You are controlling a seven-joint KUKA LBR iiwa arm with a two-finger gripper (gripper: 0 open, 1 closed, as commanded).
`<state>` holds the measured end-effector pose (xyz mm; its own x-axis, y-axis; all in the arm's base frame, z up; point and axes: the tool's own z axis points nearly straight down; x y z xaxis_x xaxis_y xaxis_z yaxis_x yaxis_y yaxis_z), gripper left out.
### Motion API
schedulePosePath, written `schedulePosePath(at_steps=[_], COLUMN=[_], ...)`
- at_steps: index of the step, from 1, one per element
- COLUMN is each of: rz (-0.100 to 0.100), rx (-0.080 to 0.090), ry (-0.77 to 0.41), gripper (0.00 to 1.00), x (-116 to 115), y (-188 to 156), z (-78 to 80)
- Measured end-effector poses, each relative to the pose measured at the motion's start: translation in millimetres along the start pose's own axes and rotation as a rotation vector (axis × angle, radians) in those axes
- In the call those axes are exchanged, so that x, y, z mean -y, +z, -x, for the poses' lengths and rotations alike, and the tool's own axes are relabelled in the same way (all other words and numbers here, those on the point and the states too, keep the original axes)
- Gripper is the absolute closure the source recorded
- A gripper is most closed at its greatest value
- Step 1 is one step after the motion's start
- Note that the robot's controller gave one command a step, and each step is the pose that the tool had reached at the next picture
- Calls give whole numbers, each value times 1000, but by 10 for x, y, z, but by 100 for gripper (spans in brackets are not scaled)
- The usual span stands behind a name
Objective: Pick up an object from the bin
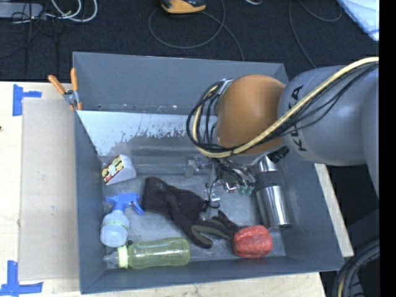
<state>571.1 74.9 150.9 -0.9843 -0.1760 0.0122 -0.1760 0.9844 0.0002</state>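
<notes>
You have a bin (pixel 86 184) of grey metal, matt, its back wall scuffed and speckled pale; the glove (pixel 173 204) is black cloth, soft and dull; the cup (pixel 272 204) is bright polished metal; the spray bottle (pixel 115 228) and the yellowish bottle (pixel 158 252) are smooth clear plastic; the red lump (pixel 252 241) looks rough and matt; the wrist's orange cover (pixel 247 113) is smooth with a soft sheen.
</notes>
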Motion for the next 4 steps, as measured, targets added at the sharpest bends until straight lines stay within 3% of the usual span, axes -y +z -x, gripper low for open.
schedulePosePath(at_steps=[1,2,3,4], rz=[-1,1,2,2], rx=[11,0,0,-5], ry=[-220,45,46,76], gripper=[0,100,100,100], x=[7,-214,-213,-238], y=[138,735,735,128], z=[133,453,453,438])
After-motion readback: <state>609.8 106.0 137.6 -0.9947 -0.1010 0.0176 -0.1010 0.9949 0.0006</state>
